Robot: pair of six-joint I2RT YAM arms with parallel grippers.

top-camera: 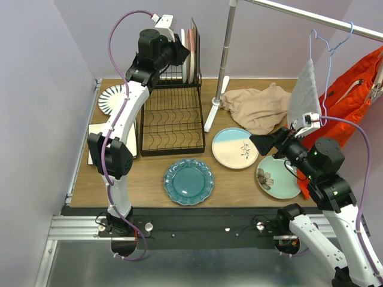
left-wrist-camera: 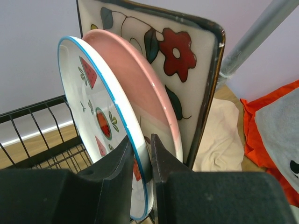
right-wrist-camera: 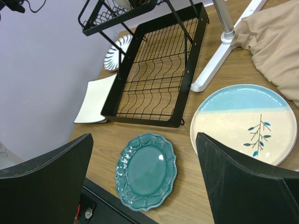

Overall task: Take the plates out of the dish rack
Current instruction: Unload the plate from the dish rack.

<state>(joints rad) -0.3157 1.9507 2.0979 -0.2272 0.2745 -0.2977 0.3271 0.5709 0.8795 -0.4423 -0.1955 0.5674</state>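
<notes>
Your left gripper (left-wrist-camera: 141,154) was clamped on the rim of the red-fruit plate (left-wrist-camera: 93,107), upright in the dish rack (left-wrist-camera: 37,140), pink plate (left-wrist-camera: 140,79) just beside one finger. Your right gripper (right-wrist-camera: 145,135) was spread wide, empty, teal plate (right-wrist-camera: 145,170) below it.

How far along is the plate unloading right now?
Done: the teal plate, cream-blue plate, green plate and striped plate lie flat on the table. In hand: the left gripper is shut on the rim of the fruit plate, which stands upright in the rack. Left: the pink plate and square plate behind it. The right gripper is open and empty.
</notes>
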